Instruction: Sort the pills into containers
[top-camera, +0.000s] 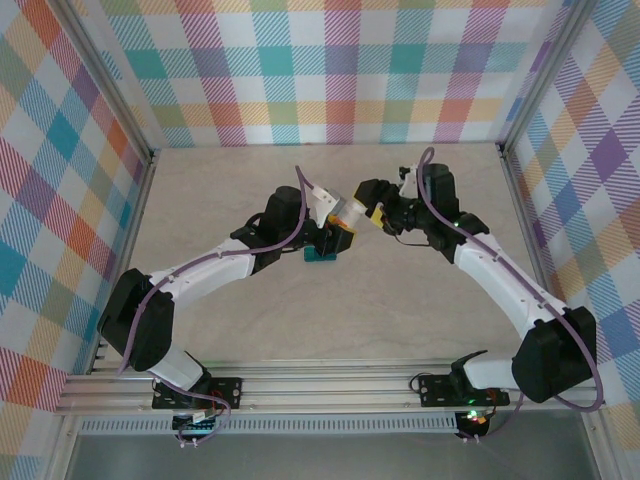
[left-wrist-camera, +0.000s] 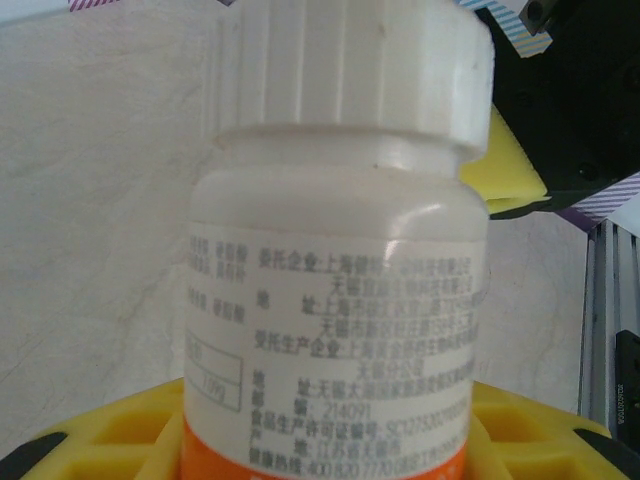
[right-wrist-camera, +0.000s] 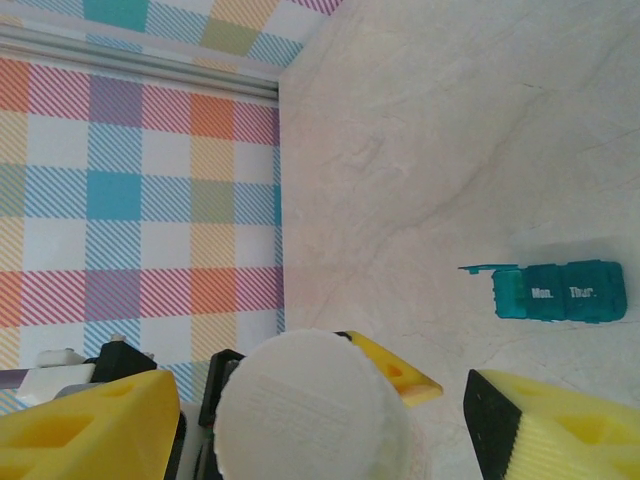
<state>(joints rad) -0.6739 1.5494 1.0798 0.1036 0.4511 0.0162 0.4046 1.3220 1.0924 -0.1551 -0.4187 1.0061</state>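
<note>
My left gripper is shut on a white pill bottle with an orange band, held above the table. Its ribbed white cap sits between the yellow fingers of my right gripper. That gripper is open, with a gap on each side of the cap. The containers are a teal strip lying on the table below, and the lid at one end stands open. In the top view the strip lies just under the bottle. The pills are out of view.
Plaid walls enclose the pale table on three sides. Both arms meet over its middle. A metal rail runs along the near edge.
</note>
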